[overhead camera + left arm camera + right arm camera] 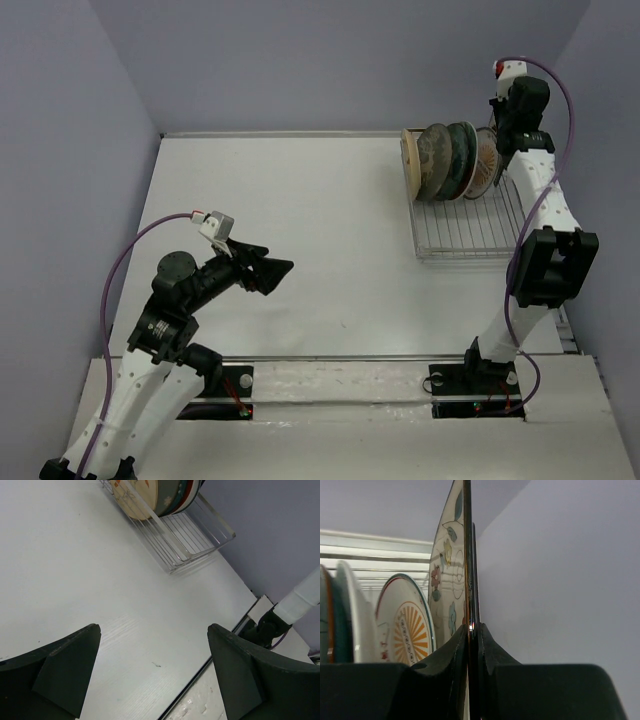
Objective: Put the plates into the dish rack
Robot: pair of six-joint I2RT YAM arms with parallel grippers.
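My right gripper (473, 630) is shut on the rim of the cream floral plate (451, 580) and holds it upright, edge-on, beside the orange-sunburst plate (405, 630). In the top view this gripper (508, 125) is at the far right end of the dish rack (470, 235). Several plates stand upright in the rack's far half, among them a grey tree-patterned one (435, 160), a dark teal one (462, 152) and the sunburst one (486, 165). My left gripper (272, 270) is open and empty above the table, far from the rack; its view (154, 630) shows bare table between the fingers.
The rack's near half (200, 540) holds only bare prongs. A cream plate (137, 497) faces the left wrist camera. The back wall and right wall stand close behind the rack. The table's near edge (210, 665) shows at the lower right of the left wrist view.
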